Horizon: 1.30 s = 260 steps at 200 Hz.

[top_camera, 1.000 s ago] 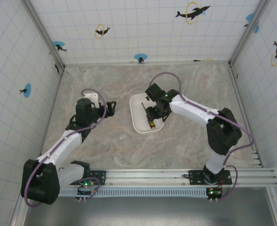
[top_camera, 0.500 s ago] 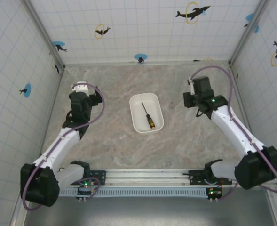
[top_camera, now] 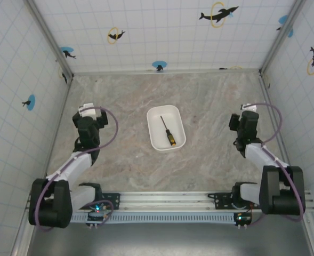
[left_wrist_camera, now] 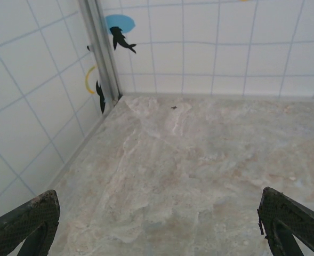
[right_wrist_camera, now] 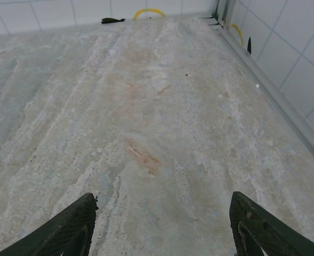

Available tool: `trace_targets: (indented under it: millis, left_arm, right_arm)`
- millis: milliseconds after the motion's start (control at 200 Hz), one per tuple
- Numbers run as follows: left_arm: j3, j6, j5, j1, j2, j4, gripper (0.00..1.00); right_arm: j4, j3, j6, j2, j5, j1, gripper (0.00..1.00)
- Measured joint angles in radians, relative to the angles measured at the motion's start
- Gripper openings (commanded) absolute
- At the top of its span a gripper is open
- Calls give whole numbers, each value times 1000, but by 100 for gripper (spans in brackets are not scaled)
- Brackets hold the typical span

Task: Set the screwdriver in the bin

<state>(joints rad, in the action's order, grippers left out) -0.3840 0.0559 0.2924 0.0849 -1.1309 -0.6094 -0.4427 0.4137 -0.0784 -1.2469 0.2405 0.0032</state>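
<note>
Tiled walls with dolphin stickers close in a marbled tabletop. Left arm is folded at the left side and right arm at the right side, both well apart from the centre.

The bin, white and shallow, sits mid-tabletop between the arms, its long side slightly diagonal.

Left pincer is open. Its fingers are spread to the bottom corners of the wrist view with nothing between them, and bare tabletop runs ahead to a wall corner. Right pincer is also open and empty, fingers wide, looking over bare tabletop toward the far right corner.

The screwdriver lies flat inside the bin, shaft toward the far end and yellow-and-black handle toward the near end. It is fully within the rim and touches neither pincer.

Judgement: the task looks done, and the step in hand is parking. To do it well:
- Make no reach toward the centre.
- Settle each arm on its own side.
- Give the bin a wide berth so nothing nudges it or tips the tool out.

Spread jaws are fine, since nothing is carried. Risk is low, though the bin looks light and would likely slide if an arm clipped it.
</note>
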Motion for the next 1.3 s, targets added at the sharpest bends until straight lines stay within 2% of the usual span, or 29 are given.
trace_targets:
  millis: [170, 451, 816, 991, 1302]
  left_arm:
    - [29, -4, -89, -48, -62, -108, 97]
    - [129, -7, -219, -80, -137, -304, 97]
    - [172, -29, -242, -86, -290, -497, 97]
    - [159, -30, -240, -87, -376, -545, 97]
    - [153, -29, -240, -87, -379, -551, 97]
  right_arm:
    - [-225, -80, -11, -72, -14, -1, 68]
    - [-483, -92, -9, -220, 0, 12, 68]
    - [-521, -95, -8, -225, 15, 22, 72]
    - [-525, -95, -7, -226, 17, 22, 79]
    - [-525, -95, -8, -226, 17, 22, 92]
